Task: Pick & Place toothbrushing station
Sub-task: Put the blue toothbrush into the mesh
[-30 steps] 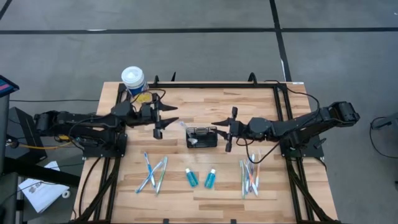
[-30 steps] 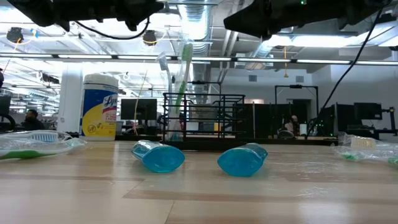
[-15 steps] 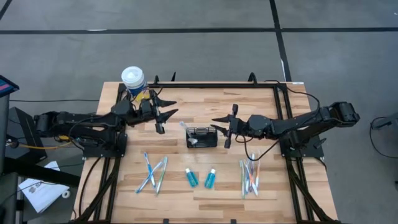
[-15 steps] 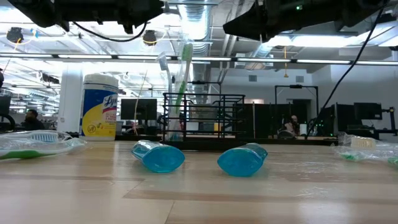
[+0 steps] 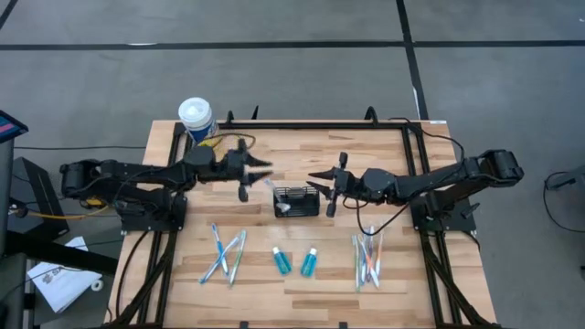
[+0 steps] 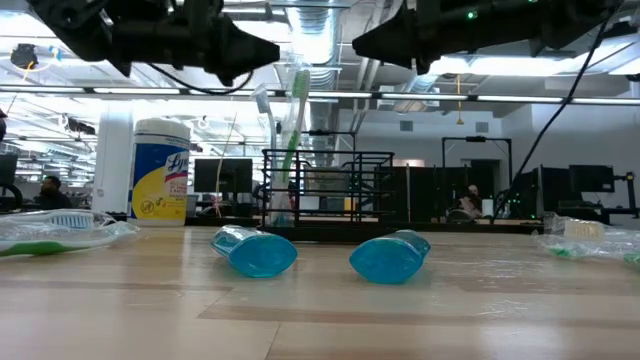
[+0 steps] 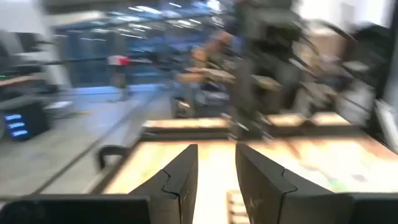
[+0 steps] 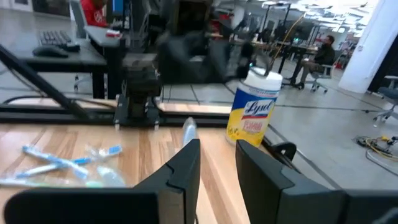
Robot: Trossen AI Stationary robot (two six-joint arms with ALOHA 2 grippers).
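Centrally on the pale wooden worktop [image 5: 302, 151] sits the black basket [image 5: 296, 201], two toothbrushes [image 6: 293, 140] standing upright in it. Left end effector [image 5: 259, 171] hangs just beside the basket's left, fingers narrowly parted, nothing between them; right end effector [image 5: 320, 182] hovers at its right edge, also narrowly parted and bare. Two teal tubes [image 5: 294, 262] lie nearer the front, toothbrush bundles [image 5: 226, 251] to either side. Behind — a canister [image 5: 196, 117], grey floor, an office with desks and ceiling lights.
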